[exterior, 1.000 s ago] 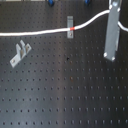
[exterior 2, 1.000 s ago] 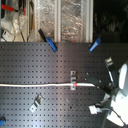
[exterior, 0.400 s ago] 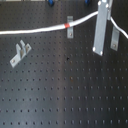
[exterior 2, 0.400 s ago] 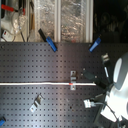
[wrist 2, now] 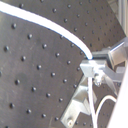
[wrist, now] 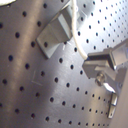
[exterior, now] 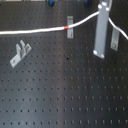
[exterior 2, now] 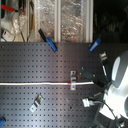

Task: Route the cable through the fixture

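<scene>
- Since a second ago the cable point(exterior: 45, 30) has stayed at about the same height in the first exterior view, its red band point(exterior: 68, 25) now sitting just left of the middle bracket point(exterior: 70, 31) rather than on it, and the arm has shifted toward the left.
- Nearest in the first exterior view, the black perforated desk point(exterior: 65, 95) fills the lower frame; only a two-pronged bracket point(exterior: 20, 52) stands at mid left, well apart from the cord and not yet used.
- Further back, the white cord runs from the left edge across to the middle bracket, then lifts in an arc toward the upper right. I judge it is held taut and raised so it can drop into the slot.
- At right, the claw point(exterior: 101, 40) hangs down as a tall grey column, with a third bracket point(exterior: 115, 40) just behind it.
- In the second wrist view the cord point(wrist 2: 55, 31) ends at the claw's fingers point(wrist 2: 92, 67), which appear closed on it; the pinch keeps tension on the line.
- In the second exterior view the cord point(exterior 2: 35, 83) lies level across the middle left, reaching the bracket point(exterior 2: 73, 80) at centre; blue clamps point(exterior 2: 50, 43) sit at the board's top edge.
</scene>
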Motion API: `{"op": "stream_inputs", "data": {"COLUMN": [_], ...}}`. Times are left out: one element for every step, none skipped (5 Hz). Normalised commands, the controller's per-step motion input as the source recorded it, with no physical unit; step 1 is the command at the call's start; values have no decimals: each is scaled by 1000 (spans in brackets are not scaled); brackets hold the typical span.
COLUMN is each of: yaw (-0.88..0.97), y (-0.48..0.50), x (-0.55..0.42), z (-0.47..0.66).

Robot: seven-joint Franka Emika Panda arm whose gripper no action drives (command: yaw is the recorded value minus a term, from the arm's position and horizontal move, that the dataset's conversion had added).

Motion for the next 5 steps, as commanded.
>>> {"op": "stream_inputs", "data": {"yaw": [-694,0,451,0,6], "y": [-232,11,-17,-11,-52], "x": [-101,-35,-610,-4,-99], "z": [86,1,12,0,83]}}
